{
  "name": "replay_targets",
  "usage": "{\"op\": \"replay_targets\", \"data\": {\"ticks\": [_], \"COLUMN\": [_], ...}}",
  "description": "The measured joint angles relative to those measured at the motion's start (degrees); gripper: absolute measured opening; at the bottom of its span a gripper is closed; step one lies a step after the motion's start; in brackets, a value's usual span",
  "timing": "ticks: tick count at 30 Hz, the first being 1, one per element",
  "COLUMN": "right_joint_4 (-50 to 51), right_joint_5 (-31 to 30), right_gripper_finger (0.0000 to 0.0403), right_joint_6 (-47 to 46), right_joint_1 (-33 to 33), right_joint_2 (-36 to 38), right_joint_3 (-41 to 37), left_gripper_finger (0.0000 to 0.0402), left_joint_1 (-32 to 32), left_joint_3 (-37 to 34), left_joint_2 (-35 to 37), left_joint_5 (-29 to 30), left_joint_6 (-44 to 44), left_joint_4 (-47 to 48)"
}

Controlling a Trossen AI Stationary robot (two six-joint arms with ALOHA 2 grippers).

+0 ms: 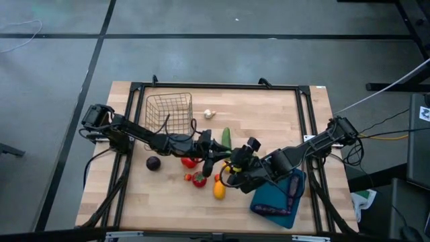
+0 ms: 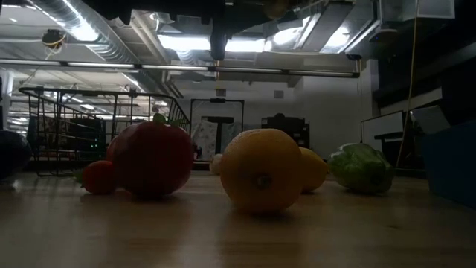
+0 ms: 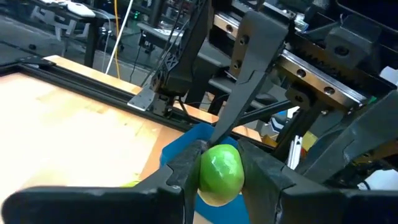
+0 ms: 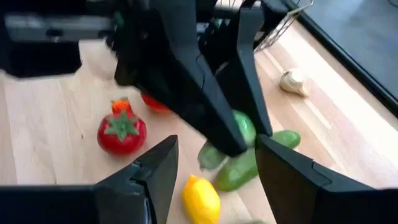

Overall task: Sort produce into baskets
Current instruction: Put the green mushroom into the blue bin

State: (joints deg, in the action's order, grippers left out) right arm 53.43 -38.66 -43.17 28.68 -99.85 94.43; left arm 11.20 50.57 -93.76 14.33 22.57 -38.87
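Note:
My left gripper (image 3: 221, 158) reaches in level from the table's left and is shut on a round glossy green fruit (image 3: 221, 173) over the table's middle (image 1: 209, 158). My right gripper (image 4: 216, 149) hovers open just to its right (image 1: 234, 168), slanting down, with nothing between its fingers. On the wood lie tomatoes (image 1: 199, 179), a lemon (image 1: 219, 191), an orange (image 2: 260, 171), a cucumber (image 1: 226, 138), a green pepper (image 2: 362, 167), a garlic (image 1: 209, 114) and a purple eggplant (image 1: 154, 163). The wire basket (image 1: 168, 111) stands far left. The teal tray (image 1: 275, 202) lies near right. My left gripper pinches the green fruit by its two opposite sides (image 3: 205, 174) between its two fingers. The fingers lie level and come from the table's left. The fruit (image 4: 245, 127) is lifted clear of the table.
A second eggplant (image 1: 293, 188) lies on the teal tray. The two arms meet closely over the table's middle, above the loose produce. A black frame rail (image 1: 215, 86) runs around the table's edges. Bare wood lies at the far right and near left.

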Motion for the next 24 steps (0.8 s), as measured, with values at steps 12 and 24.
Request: {"op": "replay_targets", "data": {"ticks": [12, 24], "right_joint_4": [8.18, 6.41], "right_joint_5": [1.24, 0.23], "right_gripper_finger": [0.0209, 0.0209], "right_joint_6": [2.89, 1.21], "right_joint_1": [0.23, -0.74], "right_joint_2": [0.04, 0.04], "right_joint_3": [5.84, 5.32], "left_gripper_finger": [0.0095, 0.0095], "left_joint_1": [-0.58, -0.77], "left_joint_3": [0.0, 0.02], "left_joint_2": [0.02, 0.02], "left_joint_5": [0.58, 0.46], "left_joint_6": [0.22, 0.07], "left_joint_4": [-2.0, -5.15]}}
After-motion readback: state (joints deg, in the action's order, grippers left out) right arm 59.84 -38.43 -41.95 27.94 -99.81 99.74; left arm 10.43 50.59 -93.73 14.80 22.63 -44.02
